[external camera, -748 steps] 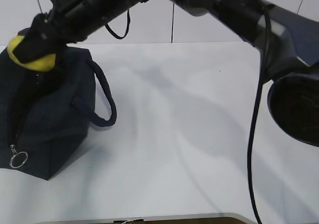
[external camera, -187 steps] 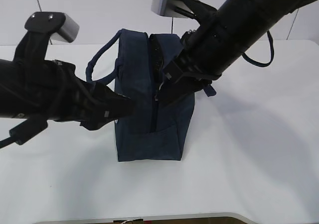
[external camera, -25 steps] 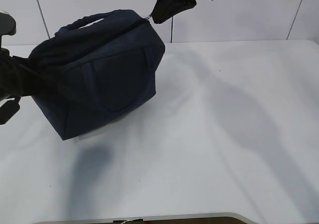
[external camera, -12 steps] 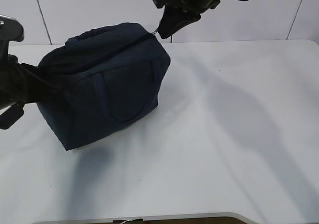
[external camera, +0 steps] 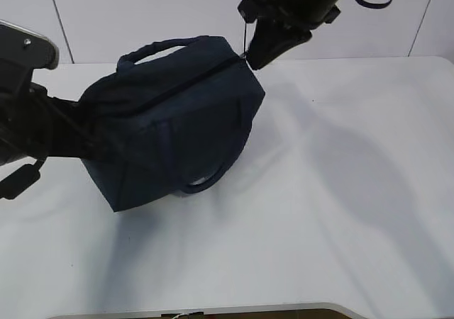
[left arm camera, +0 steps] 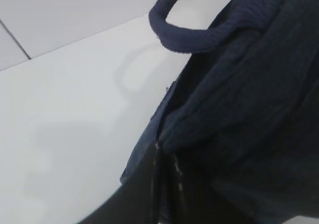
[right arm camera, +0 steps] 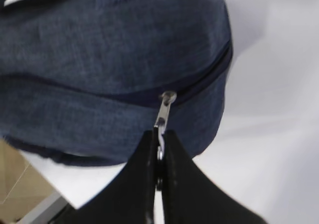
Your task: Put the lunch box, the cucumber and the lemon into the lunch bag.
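The lunch bag (external camera: 177, 124) hangs tilted above the counter (external camera: 340, 191), its zipper line rising toward the right fingers (right arm camera: 158, 157), which are clamped on its zipper pull (right arm camera: 163, 109); left fingers (left arm camera: 162, 184) pinch its fabric.

White table (external camera: 340, 213), white panelled wall (external camera: 142, 14) behind.

The light is bright and even and seems to come from above. On the white table (external camera: 340, 213) lie soft grey shadows with no hard edges, one under the lunch bag (external camera: 177, 135) and broad ones to the right. The dark bag loses detail in the exterior view, where its folds are almost black. In both wrist views the black jaws at the bottom edge are out of focus. The right wrist view is slightly soft, with pale washed-out table.
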### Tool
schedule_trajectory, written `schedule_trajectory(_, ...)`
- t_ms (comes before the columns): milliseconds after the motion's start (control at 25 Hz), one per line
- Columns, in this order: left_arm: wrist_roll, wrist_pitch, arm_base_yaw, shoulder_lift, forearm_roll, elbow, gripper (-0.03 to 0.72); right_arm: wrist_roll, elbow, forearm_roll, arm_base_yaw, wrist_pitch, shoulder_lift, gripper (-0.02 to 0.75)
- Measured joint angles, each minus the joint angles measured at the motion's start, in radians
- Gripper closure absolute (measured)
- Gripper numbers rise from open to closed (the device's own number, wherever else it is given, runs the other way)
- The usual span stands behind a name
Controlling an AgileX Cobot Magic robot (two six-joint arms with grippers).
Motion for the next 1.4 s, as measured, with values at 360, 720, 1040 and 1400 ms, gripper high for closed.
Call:
schedule_trajectory(360,0.000,0.257,0.060,0.000,0.169,0.000,0.709,-0.012,0.220,-0.021,0.000,-0.002,-0.174,0.733)
schedule_trajectory(720,0.000,0.301,0.111,0.000,0.179,-0.002,0.709,0.004,0.334,-0.025,0.000,-0.006,-0.269,0.733)
schedule_trajectory(1040,0.000,0.313,0.111,0.000,0.181,-0.002,0.709,0.006,0.418,-0.031,0.000,-0.013,-0.313,0.733)
schedule_trajectory(1400,0.000,0.330,0.114,0.000,0.181,-0.002,0.669,0.126,0.422,-0.031,0.000,-0.021,-0.315,0.733)
